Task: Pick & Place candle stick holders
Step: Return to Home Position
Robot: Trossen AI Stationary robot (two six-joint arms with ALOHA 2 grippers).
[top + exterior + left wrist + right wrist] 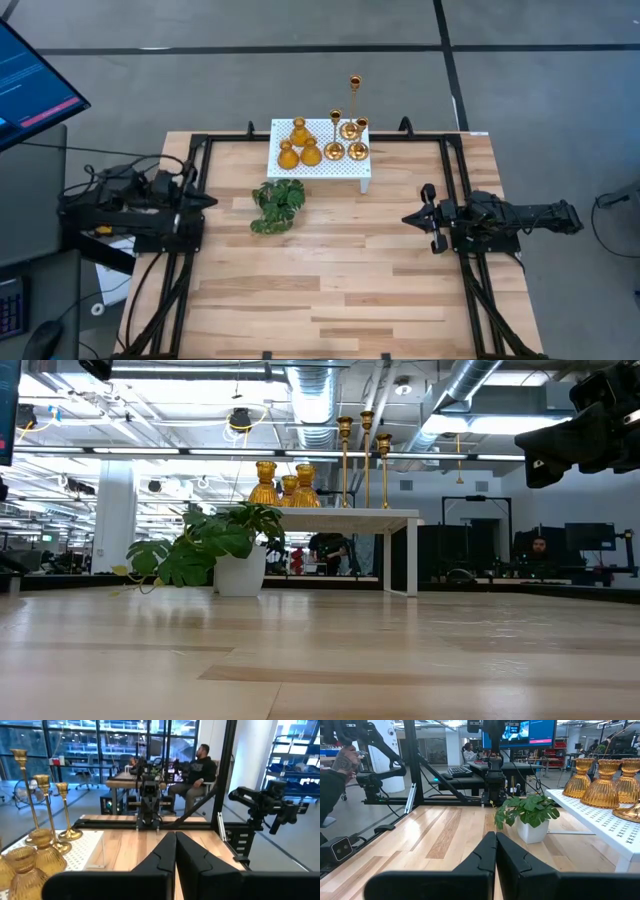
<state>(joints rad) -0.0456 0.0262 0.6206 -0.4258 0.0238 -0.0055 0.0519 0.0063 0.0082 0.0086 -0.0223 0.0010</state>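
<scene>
Several shiny amber candle stick holders stand by their bases on a white perforated platform [318,165] at the table's far middle. Three squat cone-shaped holders [299,143] are on its left part and three tall thin-stemmed holders [348,140] on its right. They also show in the low view [285,485], the left wrist view [42,840] and the right wrist view [602,782]. My left gripper [207,200] is shut and empty at the table's left side; its own view [175,851] shows the fingers together. My right gripper [408,218] is shut and empty at the right side, as its own view [495,851] shows.
A green leafy plant in a white pot [278,206] stands on the table just near and left of the platform, between the grippers. Black frame rails [200,150] run along the table's sides. A monitor [30,85] is off the left. A person [200,767] sits beyond the table.
</scene>
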